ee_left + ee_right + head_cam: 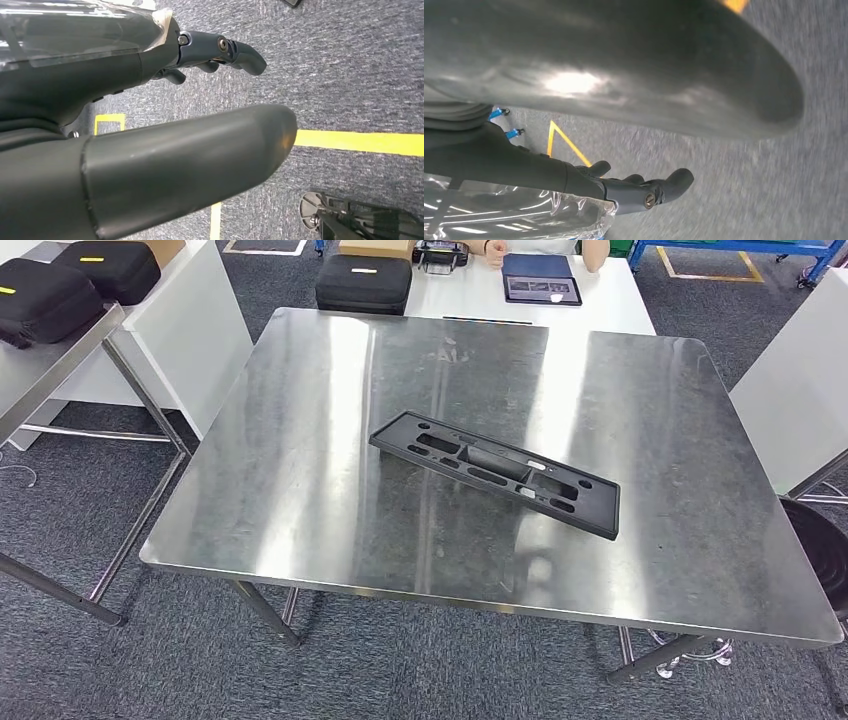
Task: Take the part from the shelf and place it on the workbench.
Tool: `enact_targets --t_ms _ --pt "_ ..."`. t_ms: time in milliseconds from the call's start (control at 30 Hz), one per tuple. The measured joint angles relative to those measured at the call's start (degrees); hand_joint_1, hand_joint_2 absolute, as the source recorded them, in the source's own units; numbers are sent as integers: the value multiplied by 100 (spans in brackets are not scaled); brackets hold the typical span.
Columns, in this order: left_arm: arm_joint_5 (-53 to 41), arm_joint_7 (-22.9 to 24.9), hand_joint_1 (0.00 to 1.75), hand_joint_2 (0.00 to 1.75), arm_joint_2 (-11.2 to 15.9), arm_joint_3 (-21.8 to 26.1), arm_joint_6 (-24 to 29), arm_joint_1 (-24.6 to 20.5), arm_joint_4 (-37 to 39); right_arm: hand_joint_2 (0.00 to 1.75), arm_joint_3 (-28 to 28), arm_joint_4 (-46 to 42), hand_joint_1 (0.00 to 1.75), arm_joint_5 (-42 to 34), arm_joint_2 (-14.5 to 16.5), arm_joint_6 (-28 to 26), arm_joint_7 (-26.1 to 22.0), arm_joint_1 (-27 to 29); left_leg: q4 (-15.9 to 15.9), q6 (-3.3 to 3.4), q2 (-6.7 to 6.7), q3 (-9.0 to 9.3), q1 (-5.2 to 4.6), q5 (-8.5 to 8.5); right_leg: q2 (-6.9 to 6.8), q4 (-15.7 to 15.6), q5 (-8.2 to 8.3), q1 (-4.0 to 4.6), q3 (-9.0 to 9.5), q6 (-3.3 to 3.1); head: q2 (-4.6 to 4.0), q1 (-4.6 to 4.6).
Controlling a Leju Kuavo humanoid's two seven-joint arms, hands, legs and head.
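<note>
A long black plastic part with several slots lies flat and slanted near the middle of the steel workbench. Nothing touches it. My left hand hangs over grey carpet, thumb stretched out, dark fingers apart from it, nothing held. My right hand also hangs above the carpet, its thick thumb spread away from the dark fingers, with nothing between them.
A second steel table with black cases stands at the left. Behind the workbench is a white desk with another black case and a tablet; a person's hand rests there. A white panel stands at the right.
</note>
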Motion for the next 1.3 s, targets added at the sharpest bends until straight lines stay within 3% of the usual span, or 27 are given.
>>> enact_targets --t_ms 100,167,233,300,333,367,400,467,500,567,633,700,767,800,833,867,967,1000,1100,1167,1233,1300 --pt "-14 -34 0 0 39 7 -72 -2 -1 0 -10 343 0 -43 -151 199 -175 -68 -57 66 6 37 -2 11 0 -10 -19 -15 27 52 0 -1" --pt "-21 -51 0 0 60 6 -97 -3 -1 0 -16 489 0 -54 -234 247 -215 -98 -133 126 27 97 38 36 1 295 -178 -15 -90 41 0 11" --pt "-22 -54 0 0 72 6 -107 -2 -1 0 -23 604 0 -62 -304 265 -228 -108 -153 159 50 122 53 41 2 1067 -497 -17 -495 -7 0 21" --pt "-22 -54 0 0 75 6 -110 -2 -2 0 -33 689 0 -72 -358 271 -228 -103 -148 163 58 128 49 43 2 1681 -663 -18 -875 14 0 21" --pt "-22 -54 0 0 75 6 -110 -1 -2 0 -38 721 0 -77 -379 271 -229 -101 -146 158 59 132 50 40 2 1682 -598 -21 -920 60 0 20" --pt "-22 -62 0 0 76 6 -110 0 -2 0 -42 749 0 -83 -391 280 -244 -101 -145 149 58 140 56 34 1 1435 -435 -27 -841 122 0 22" --pt "-21 -86 0 0 77 6 -108 1 -2 0 -46 768 0 -90 -408 295 -283 -104 -143 133 57 150 60 26 0 1011 -230 -33 -664 178 0 22" --pt "-13 -179 0 0 82 8 -99 -4 -2 0 -60 799 0 -121 -442 349 -424 -109 -133 74 51 170 52 9 4 320 144 -16 -324 185 0 23" --pt "-7 -227 0 0 89 10 -95 -10 -2 0 -69 810 0 -140 -460 372 -492 -111 -121 41 48 179 41 3 9 160 230 -1 -247 140 0 23" --pt "-1 -273 0 0 103 14 -98 -26 -2 0 -90 830 0 -197 -488 408 -555 -117 -110 -22 42 184 29 8 19 131 279 16 -255 28 0 19" --pt "-2 -241 0 0 123 14 -115 -35 -1 0 -111 851 0 -248 -499 434 -532 -130 -45 -92 44 148 51 -74 16 103 304 -28 -280 -88 0 16" --pt "-2 -158 0 0 133 13 -151 -31 0 0 -128 877 0 -288 -492 463 -458 -137 368 -168 55 -25 92 -446 4 89 363 -57 -341 -208 0 5" --pt "7 -67 0 0 131 12 -181 -19 0 0 -158 909 0 -363 -471 488 -383 -138 1100 -232 63 -301 128 -910 -11 94 418 -40 -429 -267 0 -7" --pt "22 -32 0 0 130 12 -185 -9 0 0 -187 925 0 -407 -454 496 -357 -138 1367 -255 63 -379 145 -1023 -17 97 447 -35 -469 -270 0 -5" --pt "39 -5 0 0 128 14 -186 1 0 0 -218 937 0 -446 -440 504 -342 -137 1450 -273 65 -361 163 -1023 -19 100 474 -36 -505 -259 0 -8" --pt "56 10 0 0 127 16 -183 11 0 0 -243 949 0 -470 -423 521 -332 -137 1325 -285 70 -239 180 -923 -23 104 499 -39 -534 -243 0 -8" --pt "102 -5 0 0 132 26 -162 1 0 0 -264 975 0 -456 -398 623 -332 -135 161 -302 191 507 210 -485 -64 120 570 -43 -588 -172 0 -19" --pt "129 -39 0 0 133 37 -156 -10 -1 0 -264 979 0 -445 -399 663 -333 -130 -100 -284 230 649 197 -405 -85 124 596 -34 -593 -139 0 -23" --pt "201 -157 0 0 136 97 -143 -28 -2 0 -264 988 0 -422 -409 741 -335 -127 -194 -156 179 577 136 -320 -158 99 681 -24 -599 -8 0 -24" --pt "222 -186 0 0 136 131 -133 -27 -1 0 -263 993 0 -417 -419 758 -335 -128 -226 -33 127 486 140 -221 -161 195 563 -30 -669 25 0 -14" --pt "225 -200 0 0 141 155 -120 -24 -1 0 -263 1000 0 -414 -428 770 -333 -122 -240 60 81 366 143 -98 -102 706 128 -26 -851 -50 0 7" --pt "201 -224 0 0 149 167 -113 -24 0 0 -264 1005 0 -409 -435 783 -326 -119 -233 89 13 219 113 16 -52 1454 -304 -10 -1034 -101 0 21"
